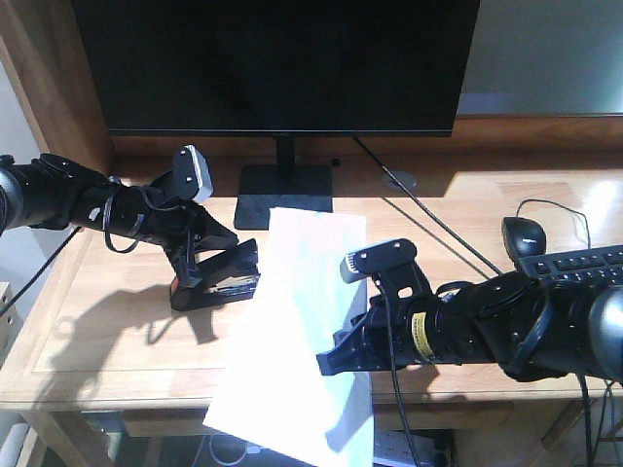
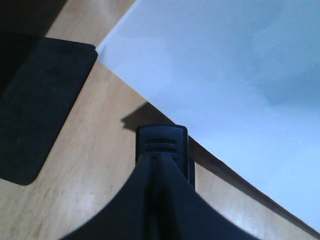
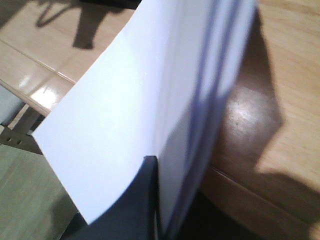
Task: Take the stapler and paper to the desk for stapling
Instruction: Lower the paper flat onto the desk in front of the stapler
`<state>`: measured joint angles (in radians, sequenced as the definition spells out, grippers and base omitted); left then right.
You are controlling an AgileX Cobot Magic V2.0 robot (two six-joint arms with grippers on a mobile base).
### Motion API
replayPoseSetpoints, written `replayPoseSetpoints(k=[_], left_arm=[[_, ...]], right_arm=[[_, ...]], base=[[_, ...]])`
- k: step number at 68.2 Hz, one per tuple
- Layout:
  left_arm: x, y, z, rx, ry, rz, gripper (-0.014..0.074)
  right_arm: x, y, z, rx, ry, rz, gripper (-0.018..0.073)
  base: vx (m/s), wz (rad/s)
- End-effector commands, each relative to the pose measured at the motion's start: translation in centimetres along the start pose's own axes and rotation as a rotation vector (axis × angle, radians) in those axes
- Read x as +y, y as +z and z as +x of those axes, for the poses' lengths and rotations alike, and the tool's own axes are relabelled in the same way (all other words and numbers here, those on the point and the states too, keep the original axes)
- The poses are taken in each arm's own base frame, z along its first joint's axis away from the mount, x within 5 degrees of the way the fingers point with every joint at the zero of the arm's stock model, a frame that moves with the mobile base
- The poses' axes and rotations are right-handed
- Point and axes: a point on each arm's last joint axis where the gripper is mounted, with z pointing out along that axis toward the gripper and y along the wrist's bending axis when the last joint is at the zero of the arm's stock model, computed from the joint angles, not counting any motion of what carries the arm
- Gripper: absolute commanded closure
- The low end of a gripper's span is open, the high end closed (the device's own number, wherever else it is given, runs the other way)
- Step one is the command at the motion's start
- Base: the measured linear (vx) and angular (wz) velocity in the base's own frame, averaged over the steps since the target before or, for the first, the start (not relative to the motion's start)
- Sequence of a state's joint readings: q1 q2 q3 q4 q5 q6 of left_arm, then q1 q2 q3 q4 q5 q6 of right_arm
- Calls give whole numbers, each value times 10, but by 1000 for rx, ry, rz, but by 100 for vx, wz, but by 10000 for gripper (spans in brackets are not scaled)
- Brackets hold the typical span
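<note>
Right jaws pinch the paper [image 1: 292, 311]; left jaws grip the stapler [image 1: 219, 283].

— Where is bare wood on the desk [image 1: 107, 360]?
— Front left, in front of the stapler [image 1: 219, 282]. The paper [image 1: 297, 331] spans the middle.
— And the right?
— Crowded: cable [image 1: 433, 214], mouse [image 1: 524, 236], keyboard [image 1: 584, 261]. The monitor stand [image 1: 284, 195] blocks the back.

Hard light falls across the light-wood desk [image 1: 97, 331], throwing sharp shadows, while a large dark monitor [image 1: 277, 58] stands at the back on a flat black base [image 1: 261, 195], with a wooden panel [image 1: 44, 68] at left and a pale wall [image 1: 550, 49] behind.
</note>
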<state>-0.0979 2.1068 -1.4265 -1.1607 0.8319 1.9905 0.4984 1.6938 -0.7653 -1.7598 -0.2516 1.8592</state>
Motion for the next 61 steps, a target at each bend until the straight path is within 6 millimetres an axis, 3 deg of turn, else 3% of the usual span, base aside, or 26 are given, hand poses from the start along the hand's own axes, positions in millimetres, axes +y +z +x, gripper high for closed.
replayPoseSetpoints(k=[1,61], left_arm=[[3,-16,-31,-81,16,-37,603],[3,-16,-31,-81,16,-37,603]], right_arm=[[0,-6,-13,-46,-62,30,561],[-14,-2,-14,-63,-128,165,561]], base=[[0,0],[0,0]])
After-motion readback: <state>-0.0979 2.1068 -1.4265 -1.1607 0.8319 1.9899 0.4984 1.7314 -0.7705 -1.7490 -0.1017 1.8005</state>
